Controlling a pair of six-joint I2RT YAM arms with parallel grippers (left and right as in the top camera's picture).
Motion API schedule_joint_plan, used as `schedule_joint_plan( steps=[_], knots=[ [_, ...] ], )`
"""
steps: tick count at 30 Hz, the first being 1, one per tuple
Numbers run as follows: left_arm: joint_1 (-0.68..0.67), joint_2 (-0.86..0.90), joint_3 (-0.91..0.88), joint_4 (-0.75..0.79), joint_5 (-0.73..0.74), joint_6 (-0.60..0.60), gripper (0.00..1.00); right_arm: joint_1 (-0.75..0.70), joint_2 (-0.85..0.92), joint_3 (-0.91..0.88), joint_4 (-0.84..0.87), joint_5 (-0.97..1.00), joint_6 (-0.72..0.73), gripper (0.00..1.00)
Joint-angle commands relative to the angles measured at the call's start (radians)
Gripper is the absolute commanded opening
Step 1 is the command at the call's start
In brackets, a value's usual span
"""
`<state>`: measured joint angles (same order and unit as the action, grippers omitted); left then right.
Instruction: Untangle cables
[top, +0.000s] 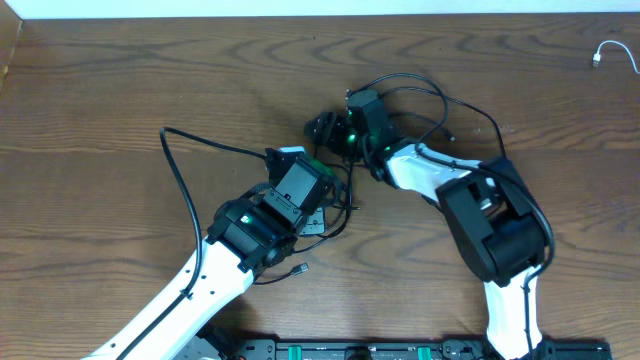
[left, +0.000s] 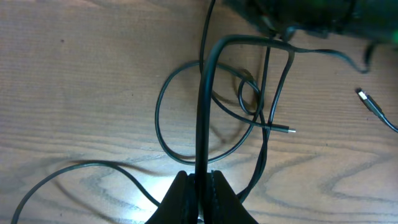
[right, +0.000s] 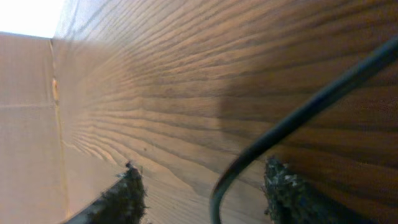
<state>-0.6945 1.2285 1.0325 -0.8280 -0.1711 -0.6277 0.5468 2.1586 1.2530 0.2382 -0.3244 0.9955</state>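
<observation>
Left gripper (left: 199, 177), clamped on a black cable (left: 200, 112) above the tangled loops (left: 158, 121) on the table (left: 74, 74); right gripper (right: 205, 186) just beyond those loops, fingers (right: 127, 196) apart astride a strand (right: 311, 104): close it squarely before you pull gently.

Wooden table (top: 120, 80): dark brown, strong grain, pale strip beyond far edge. Black cables (left: 158, 118) lying near centre, crossing one another in round loops flat on wood. Thin plug end (left: 287, 130) poking out past edge of loop; second plug end (left: 367, 99) lying apart to one side. Long black strand (top: 165, 131) trailing out over left half. Small black plug (top: 300, 268) on wood toward near edge. White cable (top: 597, 58) alone in far right corner, well apart from black tangle.
</observation>
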Motion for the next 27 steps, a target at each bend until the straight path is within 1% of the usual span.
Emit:
schedule_joint_plan(
  steps=[1,2,3,4,9,13,18,22,24,27],
  knots=[
    [0.003,-0.005,-0.004,-0.002,-0.020,0.010,0.08,0.022,0.031,0.023,0.040,0.000,0.003,0.25],
    [0.003,-0.005,-0.004,-0.002,-0.020,0.010,0.08,0.022,0.030,0.023,0.048,0.001,0.003,0.13],
    [0.003,-0.005,-0.004,-0.002,-0.020,0.010,0.08,0.021,0.026,0.024,0.060,-0.002,0.002,0.05],
    [0.003,-0.005,-0.004,-0.002,-0.020,0.010,0.08,0.009,0.014,0.033,0.061,-0.016,-0.009,0.01],
    [0.003,-0.005,-0.004,-0.001,-0.020,0.010,0.08,-0.087,-0.070,0.076,0.039,-0.128,-0.105,0.01],
    [0.003,-0.005,-0.004,-0.002,-0.021,0.010,0.08,-0.210,-0.171,0.103,-0.085,-0.111,-0.206,0.01],
    [0.003,0.001,-0.004,-0.001,-0.021,0.010,0.08,-0.377,-0.318,0.110,-0.283,-0.089,-0.317,0.01],
    [0.003,0.023,-0.004,0.016,-0.024,0.002,0.08,-0.496,-0.426,0.110,-0.499,-0.041,-0.381,0.01],
    [0.003,0.037,-0.004,0.034,-0.025,0.002,0.08,-0.535,-0.463,0.110,-0.615,0.031,-0.395,0.01],
    [0.003,0.054,-0.004,0.058,-0.025,-0.005,0.08,-0.580,-0.508,0.110,-0.795,0.198,-0.394,0.01]
  ],
)
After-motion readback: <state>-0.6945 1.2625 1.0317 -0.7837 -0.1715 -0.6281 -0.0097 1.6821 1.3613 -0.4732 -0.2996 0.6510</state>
